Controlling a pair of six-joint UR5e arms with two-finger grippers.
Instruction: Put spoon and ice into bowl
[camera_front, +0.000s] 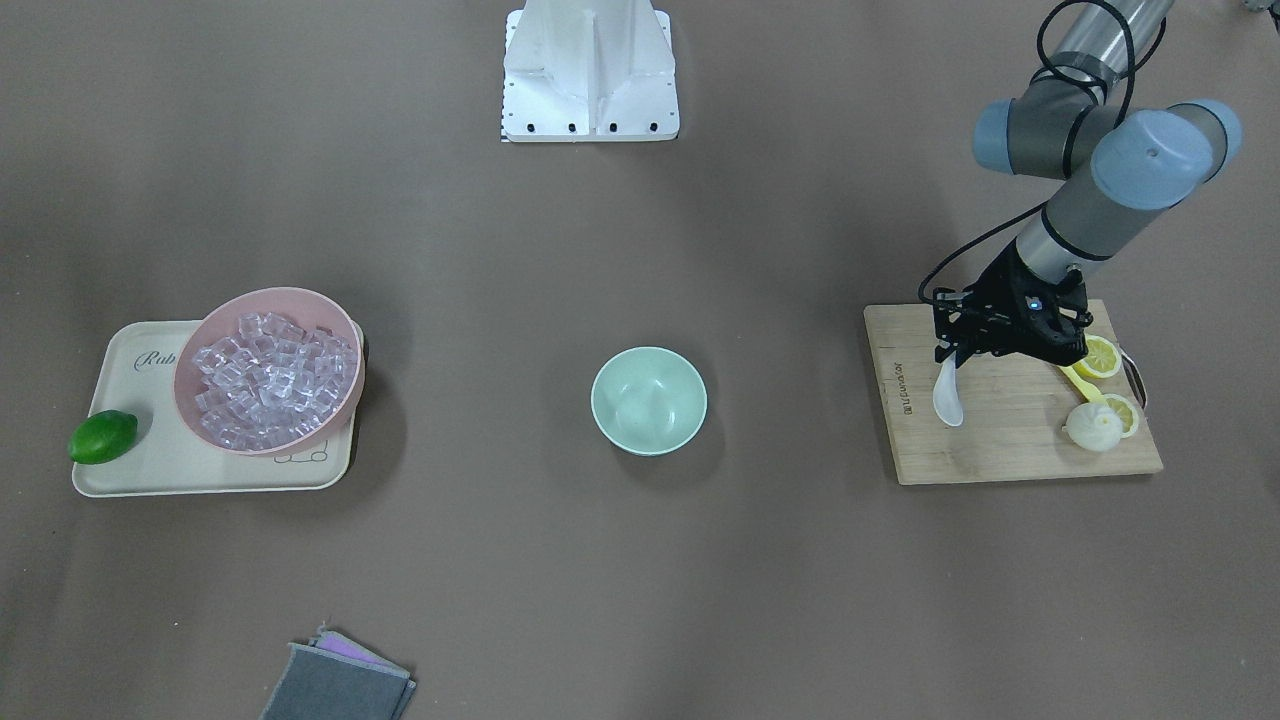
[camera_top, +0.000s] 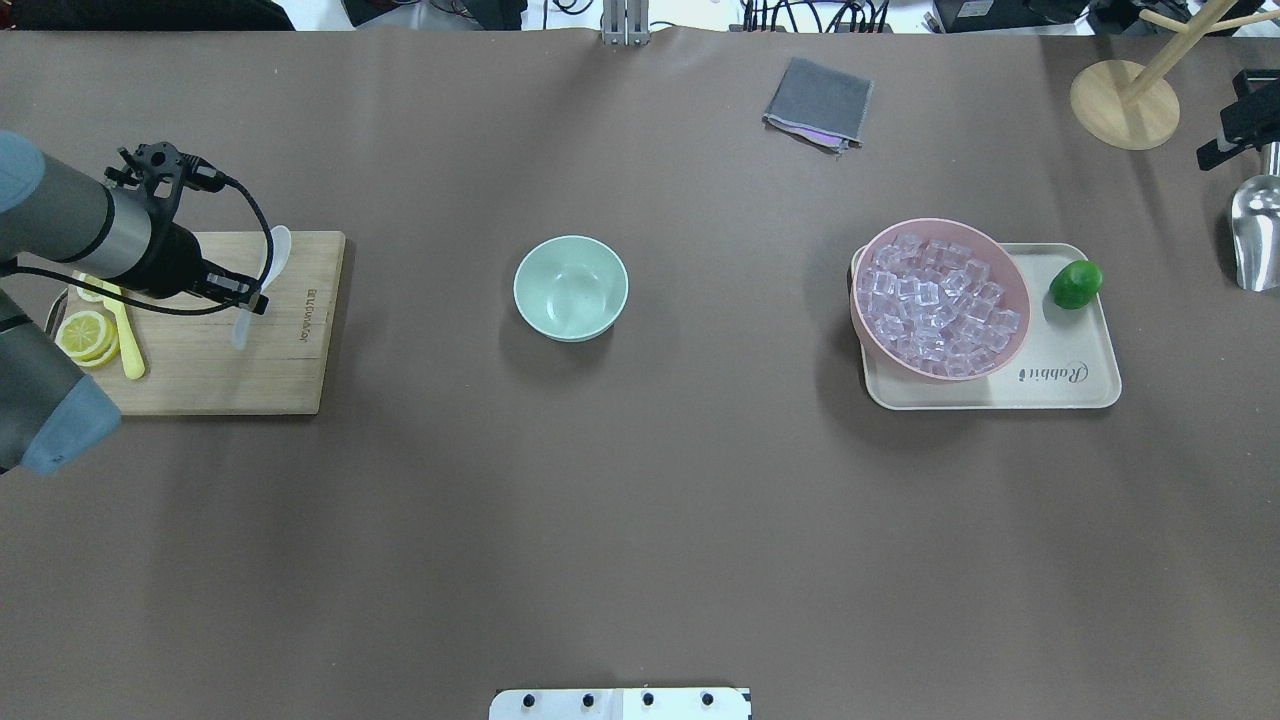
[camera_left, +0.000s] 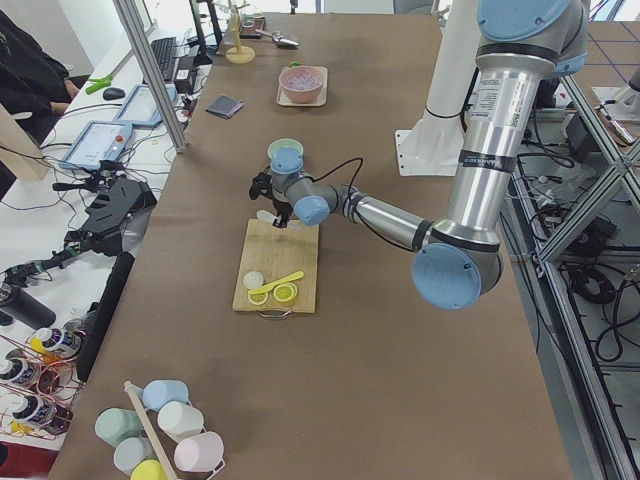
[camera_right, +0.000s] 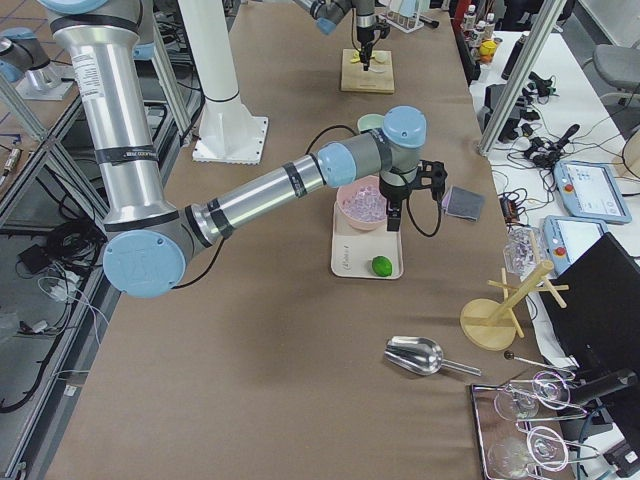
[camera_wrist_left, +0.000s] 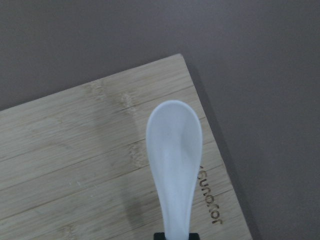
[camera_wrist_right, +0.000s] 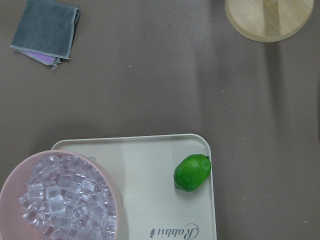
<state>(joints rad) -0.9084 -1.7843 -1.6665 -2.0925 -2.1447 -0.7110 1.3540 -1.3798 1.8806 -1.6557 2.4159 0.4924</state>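
Observation:
My left gripper (camera_front: 950, 356) is shut on the handle of the white spoon (camera_front: 948, 397) and holds it a little above the wooden cutting board (camera_front: 1000, 445). In the left wrist view the spoon (camera_wrist_left: 174, 150) points away from me over the board's corner. The mint-green bowl (camera_front: 648, 400) stands empty at the table's middle, also in the overhead view (camera_top: 570, 287). The ice (camera_front: 275, 385) is several clear cubes heaped in the pink bowl (camera_front: 345, 318). My right gripper (camera_right: 393, 222) hangs above that bowl; it is wide open.
Lemon slices (camera_front: 1100, 357), a yellow utensil (camera_front: 1080, 383) and a white round piece (camera_front: 1095, 428) lie on the board. The pink bowl and a lime (camera_front: 102, 437) sit on a cream tray (camera_front: 150, 475). A grey cloth (camera_front: 340, 685), metal scoop (camera_top: 1258, 235) and wooden stand (camera_top: 1125, 103) lie farther off.

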